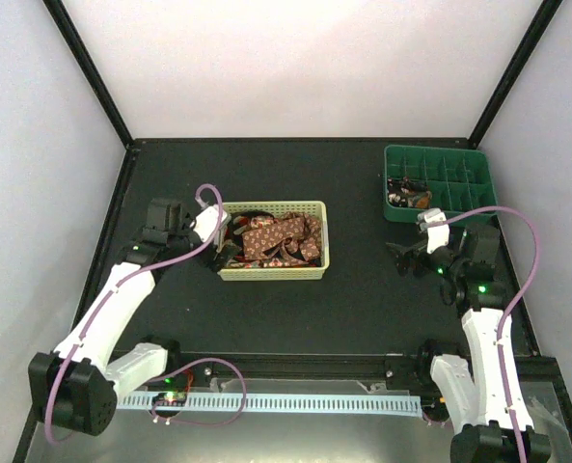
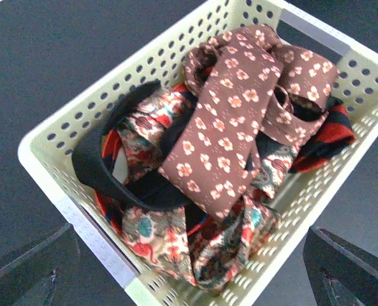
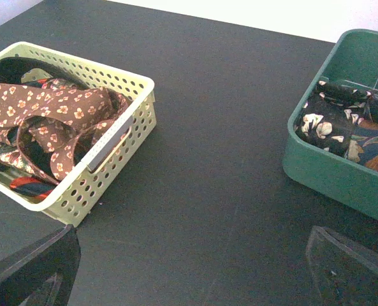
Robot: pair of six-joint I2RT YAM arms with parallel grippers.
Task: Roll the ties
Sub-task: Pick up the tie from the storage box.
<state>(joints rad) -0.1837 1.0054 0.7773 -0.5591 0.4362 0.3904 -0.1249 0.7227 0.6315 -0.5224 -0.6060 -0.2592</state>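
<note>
**Ties heaped in the basket, both grippers spread and empty**

The ties (image 2: 208,191) lie tangled in one heap inside the pale yellow perforated plastic basket (image 2: 176,54). A long brown fabric tie with small pale flowers (image 2: 230,121) runs across the top with its broad end lying flat. The red-and-black patterned tie (image 2: 147,131) loops beneath and around it. Both look light, limp and rather slippery, so they will likely sag and drag on each other when lifted. The exposed broad end of the brown tie seems the best place to pinch, since nothing lies over it.

The left gripper (image 1: 218,234) hovers at the basket's left end, its jaws spread wide and holding nothing. The right gripper (image 1: 405,258) hangs over the black tabletop (image 1: 363,299), also spread and empty. It is near the green divided plastic tray (image 1: 459,157), whose near-left compartment holds dark patterned fabric (image 1: 407,196).
</note>
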